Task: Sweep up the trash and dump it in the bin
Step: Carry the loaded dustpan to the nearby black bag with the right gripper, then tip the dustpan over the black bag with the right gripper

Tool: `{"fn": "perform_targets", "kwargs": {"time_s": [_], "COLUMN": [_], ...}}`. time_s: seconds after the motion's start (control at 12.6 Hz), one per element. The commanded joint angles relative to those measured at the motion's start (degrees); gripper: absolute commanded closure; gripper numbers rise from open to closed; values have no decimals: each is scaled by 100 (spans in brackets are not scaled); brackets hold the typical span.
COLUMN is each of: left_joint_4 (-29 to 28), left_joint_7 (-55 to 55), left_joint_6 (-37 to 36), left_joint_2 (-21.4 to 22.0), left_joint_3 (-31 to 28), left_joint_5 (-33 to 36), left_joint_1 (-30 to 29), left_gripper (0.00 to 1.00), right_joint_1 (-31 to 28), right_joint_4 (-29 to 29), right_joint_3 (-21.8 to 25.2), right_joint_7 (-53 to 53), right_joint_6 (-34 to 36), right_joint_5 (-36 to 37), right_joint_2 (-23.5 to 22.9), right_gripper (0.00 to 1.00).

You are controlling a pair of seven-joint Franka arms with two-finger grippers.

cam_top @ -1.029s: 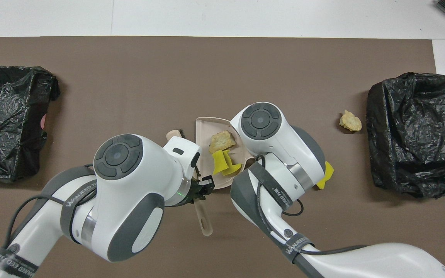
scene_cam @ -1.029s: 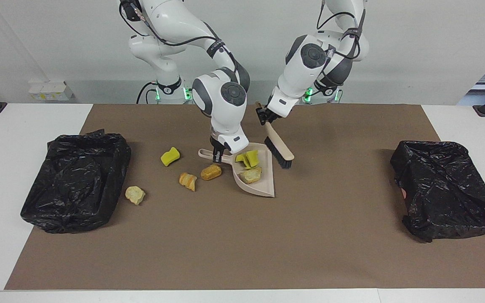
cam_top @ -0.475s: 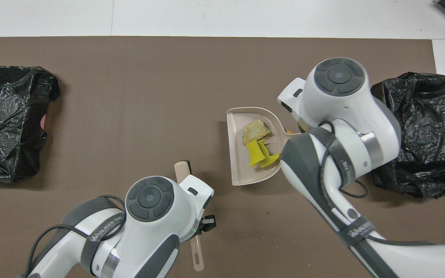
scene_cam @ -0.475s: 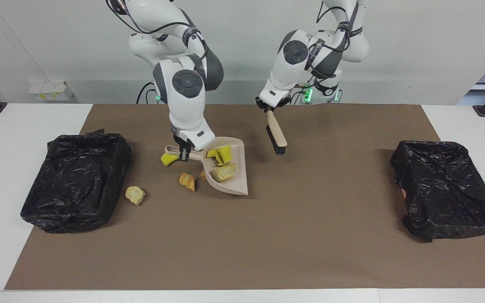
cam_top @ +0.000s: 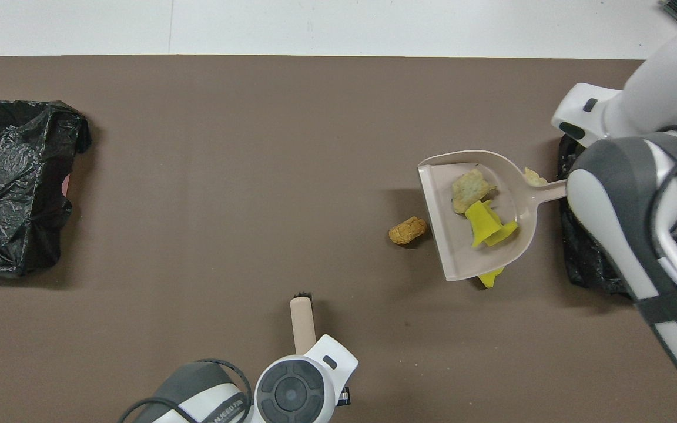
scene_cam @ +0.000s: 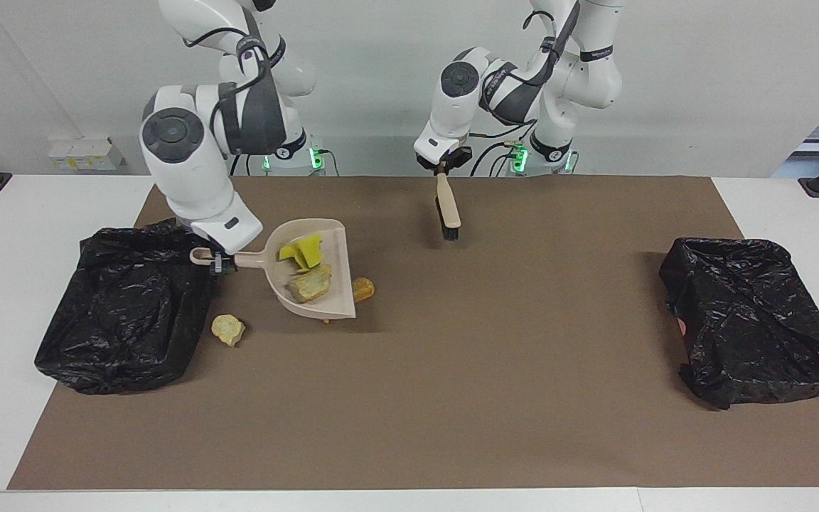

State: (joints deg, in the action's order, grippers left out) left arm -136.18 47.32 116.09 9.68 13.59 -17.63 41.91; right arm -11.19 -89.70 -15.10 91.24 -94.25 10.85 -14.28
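- Tabletop [scene_cam: 409,427], covered by a brown mat: a black-lined bin [scene_cam: 125,306] sits at the right arm's end, a second black-lined bin [scene_cam: 754,320] at the left arm's end.
- Step in hand, as I read it: carrying a loaded dustpan to the bin at the right arm's end for dumping.
- Right end effector [scene_cam: 219,264] is clamped on the handle of the beige dustpan [scene_cam: 313,277], holding it raised above the mat, with the handle end at the edge of that bin. Pan tilts a little but holds its load.
- Left end effector [scene_cam: 443,167] is closed on the handle of the beige brush [scene_cam: 448,210], bristles hanging down over the mat close to the robots; this arm is drawing back toward them.
- Trash in the pan: yellow sponge pieces [scene_cam: 301,252] and a pale bread piece [scene_cam: 308,283].
- Trash on the mat: a golden-brown bread roll [cam_top: 407,230] just beside the pan's open lip; a pale scrap [scene_cam: 227,329] beside the bin; a yellow sponge corner [cam_top: 489,277] peeks from under the pan in the overhead view. Other scraps are likely hidden beneath the pan; I cannot count them.
- Next move calls for: carrying the pan over the bin's opening, keeping it level until it is over the liner, then tipping the lip down. Loose scraps need another sweep.
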Motion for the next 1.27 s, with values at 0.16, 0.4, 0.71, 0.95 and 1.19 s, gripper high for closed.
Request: {"fn": "perform_targets", "kwargs": {"time_s": [0.16, 0.4, 0.71, 0.95, 1.19], "left_joint_4": [-339, -348, -260, 20, 451], "left_joint_7": [522, 445, 463, 349, 15], "left_joint_6": [467, 617, 1012, 515, -409], "left_joint_2": [52, -89, -871, -828, -810], "left_joint_3": [-76, -76, -76, -102, -102], "left_joint_5": [-126, -145, -189, -189, -223], "left_joint_1": [581, 617, 740, 618, 283], "left_gripper": [100, 100, 100, 100, 100], "right_joint_1": [-1155, -2068, -2608, -2459, -2021], "right_joint_4": [93, 119, 638, 603, 480], "right_joint_3": [-10, 16, 130, 61, 69], "right_joint_7": [1568, 2283, 2215, 1637, 292], "right_joint_6": [-31, -698, -919, -1121, -1166], "right_joint_5": [57, 338, 609, 2036, 3246], "right_joint_2": [-5, -5, -75, -31, 21], "right_gripper": [100, 100, 100, 100, 100]}}
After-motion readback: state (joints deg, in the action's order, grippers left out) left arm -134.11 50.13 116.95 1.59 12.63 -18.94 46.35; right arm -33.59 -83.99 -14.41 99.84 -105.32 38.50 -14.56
